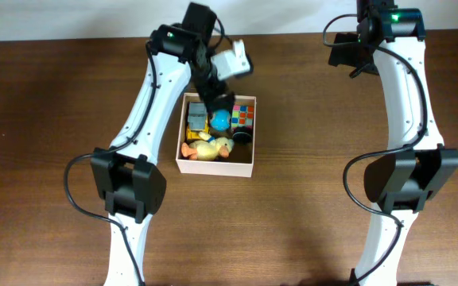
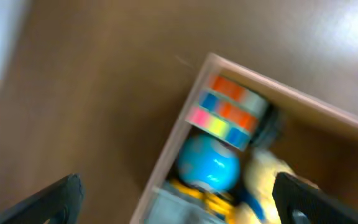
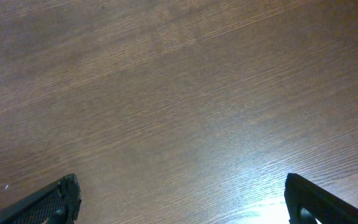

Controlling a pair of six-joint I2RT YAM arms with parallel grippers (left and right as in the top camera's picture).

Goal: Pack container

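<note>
Hovering with fingers spread wide, the left gripper (image 1: 217,102) is hanging over the container (image 1: 213,168), which is sitting on the worktop (image 1: 308,214) with a blue ball (image 2: 207,163), a yellow duck (image 1: 213,148) and a colourful cube (image 1: 243,114) inside; the right gripper (image 3: 179,196) is hovering equally wide, well apart

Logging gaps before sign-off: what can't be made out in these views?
Overhead: left gripper fingertips, hidden by its own wrist over the container.
Left wrist: motion blur smears the yellow toy beside the blue ball.
Right wrist: right gripper fingers cut off by the bottom edge; only table shows.
</note>
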